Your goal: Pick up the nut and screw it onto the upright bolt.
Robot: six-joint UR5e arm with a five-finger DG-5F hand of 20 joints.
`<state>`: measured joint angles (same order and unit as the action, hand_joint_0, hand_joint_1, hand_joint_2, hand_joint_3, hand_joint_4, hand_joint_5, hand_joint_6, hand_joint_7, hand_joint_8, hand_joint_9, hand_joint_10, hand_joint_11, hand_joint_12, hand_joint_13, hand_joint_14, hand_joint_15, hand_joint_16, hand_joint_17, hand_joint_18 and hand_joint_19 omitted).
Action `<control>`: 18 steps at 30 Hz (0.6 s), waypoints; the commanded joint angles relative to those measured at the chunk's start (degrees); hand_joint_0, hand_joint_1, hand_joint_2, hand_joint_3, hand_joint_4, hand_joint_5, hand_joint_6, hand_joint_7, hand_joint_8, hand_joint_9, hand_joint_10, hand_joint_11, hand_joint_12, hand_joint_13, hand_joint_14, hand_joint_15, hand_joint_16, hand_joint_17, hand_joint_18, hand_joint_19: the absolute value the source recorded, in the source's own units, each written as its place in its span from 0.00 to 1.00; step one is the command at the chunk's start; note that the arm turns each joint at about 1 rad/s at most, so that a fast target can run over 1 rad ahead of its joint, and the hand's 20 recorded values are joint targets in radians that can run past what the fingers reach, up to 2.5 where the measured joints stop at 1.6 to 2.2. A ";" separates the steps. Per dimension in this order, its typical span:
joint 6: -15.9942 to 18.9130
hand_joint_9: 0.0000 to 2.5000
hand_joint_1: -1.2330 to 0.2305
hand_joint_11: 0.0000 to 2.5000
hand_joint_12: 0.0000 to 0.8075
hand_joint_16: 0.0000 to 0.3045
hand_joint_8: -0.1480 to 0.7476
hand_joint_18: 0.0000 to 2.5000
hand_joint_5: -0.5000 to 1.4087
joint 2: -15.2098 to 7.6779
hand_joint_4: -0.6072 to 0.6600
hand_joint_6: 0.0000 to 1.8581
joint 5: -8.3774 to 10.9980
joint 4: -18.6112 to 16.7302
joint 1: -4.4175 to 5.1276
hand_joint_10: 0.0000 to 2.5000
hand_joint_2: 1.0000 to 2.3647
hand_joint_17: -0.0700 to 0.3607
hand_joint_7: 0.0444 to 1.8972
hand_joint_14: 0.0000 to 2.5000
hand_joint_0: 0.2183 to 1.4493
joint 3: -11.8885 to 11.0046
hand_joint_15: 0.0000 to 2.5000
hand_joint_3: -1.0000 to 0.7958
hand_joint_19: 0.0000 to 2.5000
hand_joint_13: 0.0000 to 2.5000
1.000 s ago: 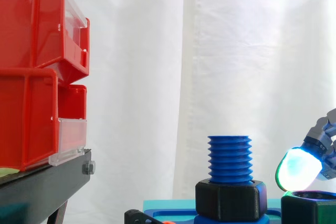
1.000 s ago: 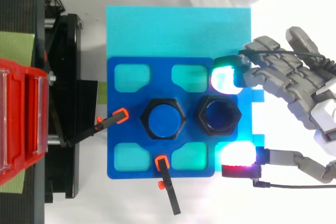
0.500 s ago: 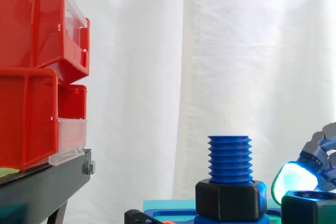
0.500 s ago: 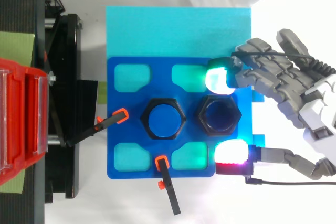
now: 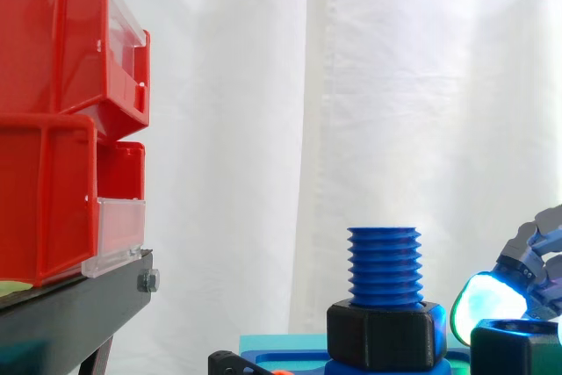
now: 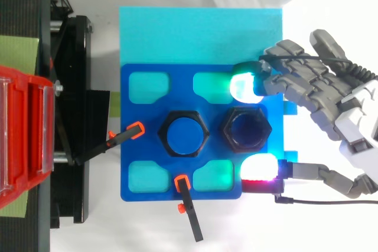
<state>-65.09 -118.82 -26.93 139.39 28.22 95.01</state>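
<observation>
1. Top view: the nut (image 6: 246, 129) sits loose in its seat on the blue plate (image 6: 136, 166). It lies just beside the upright bolt (image 6: 185, 133), which has another black nut (image 5: 384, 333) round its base.
2. The hand (image 6: 331, 95) has come down a little over the last second. It is spread and holds nothing, with one glowing pad (image 6: 245, 85) and the thumb pad (image 6: 260, 169) on opposite sides of the nut.
3. Side view: the cyan pad has sunk to about the level of the nut's top edge.
4. You're at pre-grasp, and I can't confirm any contact with the nut.
5. Next, close the pinch and lift clear of the bolt's threads.
</observation>
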 commanded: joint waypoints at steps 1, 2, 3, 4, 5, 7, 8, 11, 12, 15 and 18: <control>0.05 0.14 0.34 0.00 0.50 0.17 0.49 0.05 0.13 -0.01 0.66 0.27 -0.23 0.27 -0.10 0.00 0.00 0.43 0.38 0.00 0.22 0.00 0.00 0.28 0.00 0.12; -0.03 0.14 0.33 0.00 0.50 0.17 0.49 0.05 0.13 -0.01 0.66 0.27 -0.23 0.27 -0.19 0.00 0.00 0.43 0.38 0.00 0.22 0.00 0.00 0.28 0.00 0.12; 0.05 0.14 0.33 0.00 0.50 0.17 0.49 0.05 0.13 -0.01 0.66 0.27 -0.23 0.27 -0.19 0.00 0.00 0.43 0.39 0.00 0.22 0.00 0.00 0.28 0.00 0.12; -0.03 0.14 0.32 0.00 0.50 0.17 0.49 0.05 0.13 -0.01 0.66 0.27 -0.23 0.18 -0.19 0.00 0.00 0.43 0.38 0.00 0.22 0.00 0.00 0.28 0.00 0.12; 0.05 0.14 0.32 0.00 0.50 0.17 0.49 0.05 0.13 -0.01 0.66 0.27 -0.23 0.27 -0.27 0.00 0.00 0.43 0.39 0.00 0.22 0.00 0.00 0.28 0.00 0.12; -0.03 0.14 0.32 0.00 0.50 0.17 0.49 0.05 0.13 0.08 0.66 0.27 -0.49 0.27 -0.27 0.00 0.00 0.43 0.39 0.00 0.23 0.00 0.00 0.28 0.00 0.12; -0.03 0.14 0.32 0.00 0.50 0.17 0.49 0.05 0.13 0.08 0.65 0.27 -0.49 0.27 -0.27 0.00 0.00 0.43 0.39 0.00 0.23 0.00 0.00 0.28 0.00 0.12; -0.03 0.14 0.31 0.00 0.49 0.17 0.49 0.05 0.13 0.08 0.65 0.27 -0.49 0.27 -0.36 0.00 0.00 0.43 0.39 0.00 0.23 0.00 0.00 0.28 0.00 0.12; -0.03 0.14 0.31 0.00 0.49 0.17 0.49 0.05 0.13 0.08 0.65 0.27 -0.58 0.27 -0.36 0.00 0.00 0.43 0.39 0.00 0.23 0.00 0.00 0.28 0.00 0.12; 0.05 0.14 0.30 0.00 0.49 0.16 0.48 0.05 0.13 -0.01 0.65 0.27 -0.58 0.27 -0.36 0.00 0.00 0.42 0.39 0.00 0.23 0.00 0.00 0.28 0.00 0.12; -0.03 0.14 0.29 0.00 0.48 0.16 0.48 0.06 0.13 -0.01 0.65 0.27 -0.58 0.27 -0.36 0.00 0.00 0.42 0.39 0.00 0.25 0.00 0.00 0.28 0.00 0.12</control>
<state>-65.12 -118.81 -27.50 139.66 27.88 95.01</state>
